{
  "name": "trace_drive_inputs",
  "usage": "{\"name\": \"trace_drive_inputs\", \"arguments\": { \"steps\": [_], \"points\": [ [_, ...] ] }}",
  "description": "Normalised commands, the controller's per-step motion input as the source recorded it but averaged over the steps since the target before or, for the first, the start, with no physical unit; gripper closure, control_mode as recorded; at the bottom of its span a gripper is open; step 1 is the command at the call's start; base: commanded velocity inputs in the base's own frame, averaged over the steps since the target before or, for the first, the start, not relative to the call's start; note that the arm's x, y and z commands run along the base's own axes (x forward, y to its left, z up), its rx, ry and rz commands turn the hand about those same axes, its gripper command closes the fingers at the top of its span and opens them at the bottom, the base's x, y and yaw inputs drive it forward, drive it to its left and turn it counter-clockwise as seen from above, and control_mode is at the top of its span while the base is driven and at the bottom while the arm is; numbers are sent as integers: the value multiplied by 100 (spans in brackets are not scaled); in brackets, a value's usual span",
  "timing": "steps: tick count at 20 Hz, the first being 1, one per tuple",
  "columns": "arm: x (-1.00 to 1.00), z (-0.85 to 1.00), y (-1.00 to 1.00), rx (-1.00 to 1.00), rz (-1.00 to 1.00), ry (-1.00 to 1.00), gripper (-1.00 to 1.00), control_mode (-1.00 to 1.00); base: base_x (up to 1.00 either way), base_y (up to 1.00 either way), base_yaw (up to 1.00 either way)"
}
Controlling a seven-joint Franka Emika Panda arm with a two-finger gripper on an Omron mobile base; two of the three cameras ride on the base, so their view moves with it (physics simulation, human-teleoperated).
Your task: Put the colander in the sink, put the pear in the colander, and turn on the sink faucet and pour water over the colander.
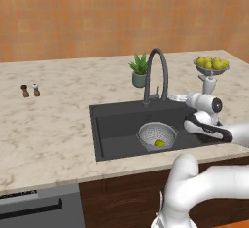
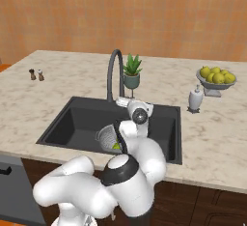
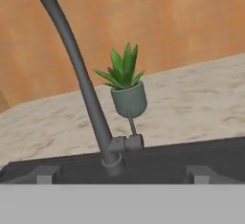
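Sink (image 1: 116,124): I see a matte black basin.
Colander (image 1: 156,135): grey metal, dotted all over with small holes.
Pear (image 1: 159,143): yellow-green.
Faucet (image 1: 158,73): dark grey.
Counter (image 1: 53,120): I read it as cream marble with tan veining.
Wall (image 1: 97,12): mottled orange.
Potted plant (image 1: 139,71): green leaves, grey-green pot.

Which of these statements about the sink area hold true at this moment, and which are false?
1. The colander sits in the sink. True.
2. The pear lies on the counter. False: it is inside the colander.
3. Water runs from the sink faucet. False: no stream shows.
4. The gripper is open, facing the faucet's lever. True.
5. A potted plant stands behind the faucet. True.
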Motion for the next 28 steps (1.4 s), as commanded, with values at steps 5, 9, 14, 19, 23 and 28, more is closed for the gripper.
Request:
{"name": "trace_drive_inputs", "arguments": {
  "steps": [5,9,14,19,23,28],
  "points": [
    [51,64,-14,8,27,19,-100,-100,0,0,0],
    [7,7,-60,12,10,0,-100,-100,0,0,0],
    [27,-1,-12,4,1,17,-100,-100,0,0,0],
    [22,-1,0,0,2,11,-100,-100,0,0,0],
    [39,-3,0,4,19,35,-100,-100,0,0,0],
    [45,-2,0,2,18,29,-100,-100,0,0,0]
  ]
}}
